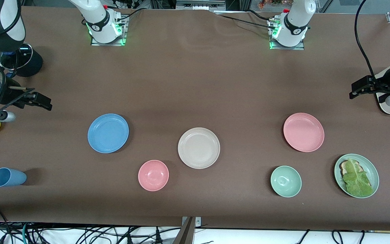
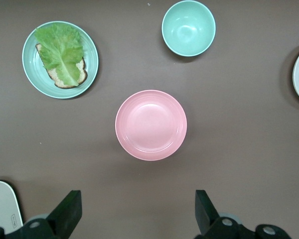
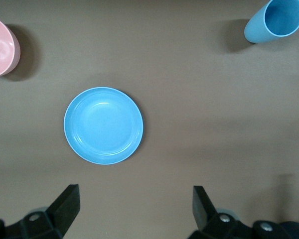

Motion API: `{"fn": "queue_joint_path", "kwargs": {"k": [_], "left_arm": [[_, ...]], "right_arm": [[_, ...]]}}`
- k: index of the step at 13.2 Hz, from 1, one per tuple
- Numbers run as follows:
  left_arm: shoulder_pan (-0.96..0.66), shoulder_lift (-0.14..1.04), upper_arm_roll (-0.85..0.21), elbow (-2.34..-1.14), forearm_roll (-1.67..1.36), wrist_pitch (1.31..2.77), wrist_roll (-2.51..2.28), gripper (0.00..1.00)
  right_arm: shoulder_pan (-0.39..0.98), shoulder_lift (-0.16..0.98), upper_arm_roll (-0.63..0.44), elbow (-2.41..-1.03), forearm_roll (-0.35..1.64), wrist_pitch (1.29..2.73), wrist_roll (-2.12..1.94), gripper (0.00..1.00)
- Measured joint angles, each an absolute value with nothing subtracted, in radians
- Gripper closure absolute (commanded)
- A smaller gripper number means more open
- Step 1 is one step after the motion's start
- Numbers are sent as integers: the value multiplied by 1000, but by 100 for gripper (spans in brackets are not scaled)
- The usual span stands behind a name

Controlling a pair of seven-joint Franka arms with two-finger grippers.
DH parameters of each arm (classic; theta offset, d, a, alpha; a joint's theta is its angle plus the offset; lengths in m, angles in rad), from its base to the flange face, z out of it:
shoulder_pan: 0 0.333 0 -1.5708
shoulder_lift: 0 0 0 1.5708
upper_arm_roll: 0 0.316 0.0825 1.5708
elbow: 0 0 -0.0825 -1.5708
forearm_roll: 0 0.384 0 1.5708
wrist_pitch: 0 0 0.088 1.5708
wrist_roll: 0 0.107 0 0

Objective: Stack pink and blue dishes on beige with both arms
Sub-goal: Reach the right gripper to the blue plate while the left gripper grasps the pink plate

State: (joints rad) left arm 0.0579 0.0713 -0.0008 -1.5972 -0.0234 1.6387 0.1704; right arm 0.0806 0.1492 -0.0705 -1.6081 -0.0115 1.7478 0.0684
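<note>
We've got both grippers wide open, empty: left gripper (image 2: 134,214) up over table nr pink plate (image 1: 303,132), right gripper (image 3: 134,214) nr blue plate (image 1: 108,133). Beige plate (image 1: 198,148) sits btwn them. Plates look stiff, light, slick; we'd pinch rims.

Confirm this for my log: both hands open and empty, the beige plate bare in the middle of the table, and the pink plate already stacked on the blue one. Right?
Not quite: the front view shows the pink plate lying alone on the table, apart from the blue plate, not stacked. The beige plate is bare, and the left hand and right hand are open and empty.
</note>
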Motion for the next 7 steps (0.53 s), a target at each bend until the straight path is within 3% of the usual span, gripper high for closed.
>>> {"fn": "queue_joint_path", "kwargs": {"k": [7], "left_arm": [[125,231,3,-1609,-23,1635,170,0]], "right_arm": [[88,136,-41,-1607,-11,1753,71,0]]}}
